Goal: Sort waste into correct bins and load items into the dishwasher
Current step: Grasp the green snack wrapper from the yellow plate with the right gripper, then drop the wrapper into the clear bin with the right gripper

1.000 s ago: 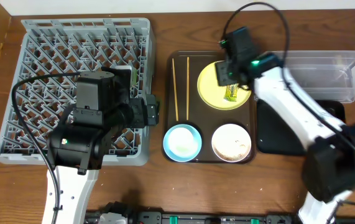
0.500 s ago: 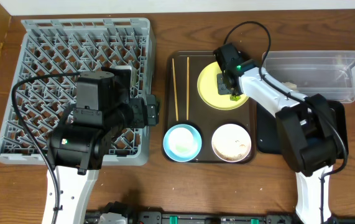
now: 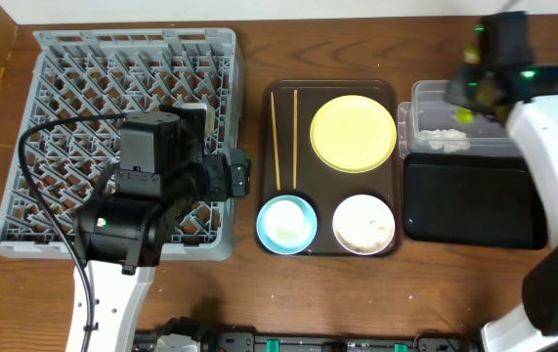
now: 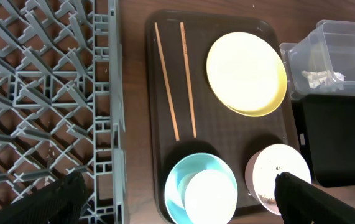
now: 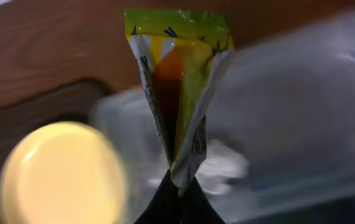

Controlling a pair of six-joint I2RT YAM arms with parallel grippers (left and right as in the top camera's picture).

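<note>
My right gripper [image 5: 178,190] is shut on the green-yellow-orange snack wrapper [image 5: 178,74], which hangs above the clear plastic tub [image 3: 425,103]; overhead the wrapper [image 3: 465,115] shows as a small green spot under the right wrist. Crumpled white tissue [image 3: 442,140] lies in the tub. The yellow plate [image 3: 353,133] lies bare on the brown tray [image 3: 303,171], beside two chopsticks [image 3: 284,137], the light blue bowl [image 3: 285,222] holding a white cup [image 4: 209,195], and a white bowl [image 3: 364,224] with food scraps. My left gripper [image 4: 177,198] hangs open above the dish rack's right edge. The grey dish rack [image 3: 73,108] fills the left.
The glossy black tray [image 3: 469,200] lies in front of the clear tub at the right. The left arm's body covers the rack's near right corner.
My right gripper closed on the wrapper on the yellow plate, lifted it and carried it right, over the clear tub. The plate is now bare. The left arm has not moved.
</note>
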